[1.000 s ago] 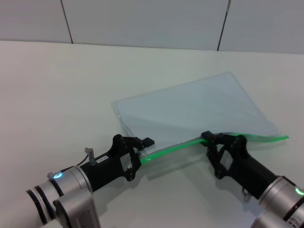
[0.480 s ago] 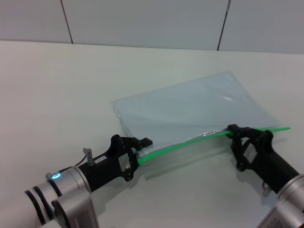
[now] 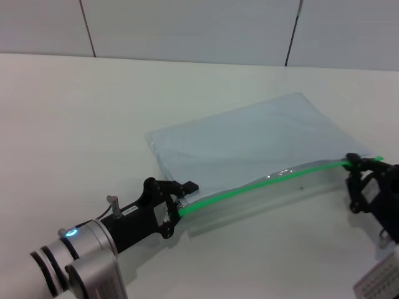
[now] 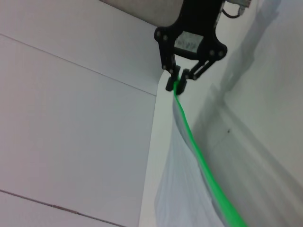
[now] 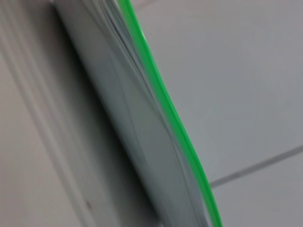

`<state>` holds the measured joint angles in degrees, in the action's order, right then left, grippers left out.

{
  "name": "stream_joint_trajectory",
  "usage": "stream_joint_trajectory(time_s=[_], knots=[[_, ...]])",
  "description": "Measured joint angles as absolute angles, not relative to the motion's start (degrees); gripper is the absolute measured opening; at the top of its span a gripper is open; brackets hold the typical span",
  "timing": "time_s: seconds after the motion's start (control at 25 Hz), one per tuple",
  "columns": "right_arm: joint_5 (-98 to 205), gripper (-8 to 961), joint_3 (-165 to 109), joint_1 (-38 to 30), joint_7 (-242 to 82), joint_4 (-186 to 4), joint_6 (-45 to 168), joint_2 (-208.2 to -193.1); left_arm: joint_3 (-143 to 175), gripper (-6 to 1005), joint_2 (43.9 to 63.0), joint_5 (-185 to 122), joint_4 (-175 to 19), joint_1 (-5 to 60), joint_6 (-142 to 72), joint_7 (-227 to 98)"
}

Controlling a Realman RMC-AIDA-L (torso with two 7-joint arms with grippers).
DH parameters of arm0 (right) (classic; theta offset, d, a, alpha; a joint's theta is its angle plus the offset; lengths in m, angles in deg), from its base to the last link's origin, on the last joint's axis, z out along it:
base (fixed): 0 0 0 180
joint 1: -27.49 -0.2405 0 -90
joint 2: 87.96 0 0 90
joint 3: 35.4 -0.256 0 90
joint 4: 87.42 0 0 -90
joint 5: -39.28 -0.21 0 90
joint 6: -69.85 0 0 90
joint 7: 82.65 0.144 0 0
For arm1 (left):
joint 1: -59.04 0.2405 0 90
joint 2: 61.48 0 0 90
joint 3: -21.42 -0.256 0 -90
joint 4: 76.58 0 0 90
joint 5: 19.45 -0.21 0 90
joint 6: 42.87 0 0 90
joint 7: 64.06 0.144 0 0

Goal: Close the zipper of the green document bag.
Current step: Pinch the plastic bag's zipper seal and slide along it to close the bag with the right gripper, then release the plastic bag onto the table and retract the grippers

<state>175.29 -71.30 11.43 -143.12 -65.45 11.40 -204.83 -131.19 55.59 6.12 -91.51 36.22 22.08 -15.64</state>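
The green document bag (image 3: pixel 249 140) lies on the white table with its zipper edge held up, translucent pale blue-grey. Its zipper (image 3: pixel 262 182) is a bright green strip along the near long edge. My left gripper (image 3: pixel 177 202) is shut on the strip's left end at the bag's corner. At the strip's far right end my right gripper (image 3: pixel 356 163) is shut on the zipper. The left wrist view shows that right gripper (image 4: pixel 176 84) farther off, pinching the zipper (image 4: pixel 203 163) at its end, with the bag (image 4: pixel 177 189) beside it. In the right wrist view the zipper (image 5: pixel 163 101) runs along the bag (image 5: pixel 123 118). The slider tab itself is hidden between the fingers.
The white table (image 3: pixel 93 118) stretches to the left and behind the bag, up to a pale panelled wall (image 3: pixel 187 25). The right arm sits close to the right edge of the head view.
My right gripper has slid rightward along the zipper, from about its middle to its right end. The strip now lies straighter. The left gripper has held its place.
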Motion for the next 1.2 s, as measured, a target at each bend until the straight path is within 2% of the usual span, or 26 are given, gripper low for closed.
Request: stream_joint_trajectory(time_s=[0.92,1.2], knots=[[170.07,174,-74.13,11.24,-142.41,-69.07,7.65,-205.02,-129.78,81,55.62,7.44,-91.47,36.81,25.4,-16.54],[165.93,182,-72.73,12.74,-136.56,-66.85,0.98,-205.11,-129.65,82,55.61,17.5,-91.54,38.4,31.92,-22.92]])
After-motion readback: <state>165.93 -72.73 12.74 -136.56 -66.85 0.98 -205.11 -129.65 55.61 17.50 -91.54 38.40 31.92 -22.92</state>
